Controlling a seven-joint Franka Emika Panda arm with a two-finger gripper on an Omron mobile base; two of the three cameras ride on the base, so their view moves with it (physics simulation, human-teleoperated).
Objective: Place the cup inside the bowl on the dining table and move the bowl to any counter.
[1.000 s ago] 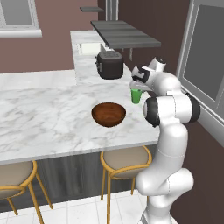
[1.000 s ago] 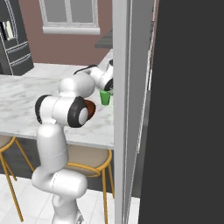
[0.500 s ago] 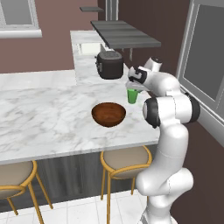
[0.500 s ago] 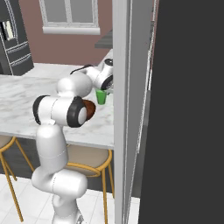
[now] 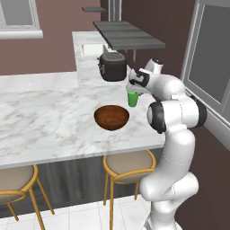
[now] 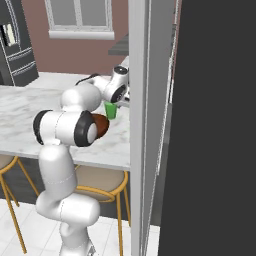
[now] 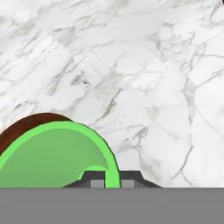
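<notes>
My gripper (image 5: 133, 89) is shut on the rim of the bright green cup (image 5: 132, 99), which hangs upright a little above the white marble dining table (image 5: 45, 121). Just left of the cup and nearer the table's front edge sits the dark reddish-brown wooden bowl (image 5: 111, 117), with nothing in it. From the right base view the cup (image 6: 110, 110) hangs under the gripper (image 6: 114, 102), and the bowl (image 6: 102, 125) is partly hidden by my arm. The hand view shows the cup's rim (image 7: 52, 157) pinched at the gripper (image 7: 106, 180), with the bowl (image 7: 26, 124) peeking out behind it.
A black toaster (image 5: 112, 67) stands on the marble top behind the cup. Round stools with gold legs (image 5: 128, 162) are tucked under the table's near edge. A white pillar (image 6: 140, 130) and a dark panel block the right side of the right base view.
The gripper has carried the cup a short way left, closer to the bowl. The bowl has not moved.
</notes>
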